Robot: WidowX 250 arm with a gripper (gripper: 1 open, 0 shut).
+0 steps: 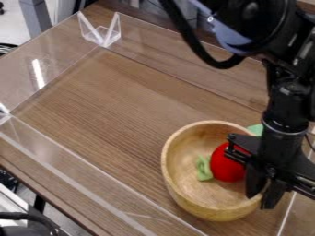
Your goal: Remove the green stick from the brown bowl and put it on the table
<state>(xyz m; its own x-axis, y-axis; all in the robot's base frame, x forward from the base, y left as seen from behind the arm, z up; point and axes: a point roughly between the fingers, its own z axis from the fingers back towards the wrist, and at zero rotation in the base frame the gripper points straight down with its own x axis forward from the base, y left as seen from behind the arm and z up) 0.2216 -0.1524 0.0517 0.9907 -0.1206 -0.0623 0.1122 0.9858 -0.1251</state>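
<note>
One green stick [204,168] in brown bowl [185,189]

The black gripper [268,187] stood pointing down astride the rim of the round, shallow, light tan wooden bowl [185,194], at its right side. Immediately to the gripper's left, a red rounded object [230,160] filled the bowl's centre, touching or nearly touching the fingers. Beyond that, the small green stick [204,168] lay against the bowl floor, with the red object between it and the gripper. The bowl's thick rim ran between the gripper's fingers, with one finger outside the bowl. Left of the bowl, the brown wood-grain tabletop [110,111] lay open as far as the low clear acrylic walls [50,78].
</note>
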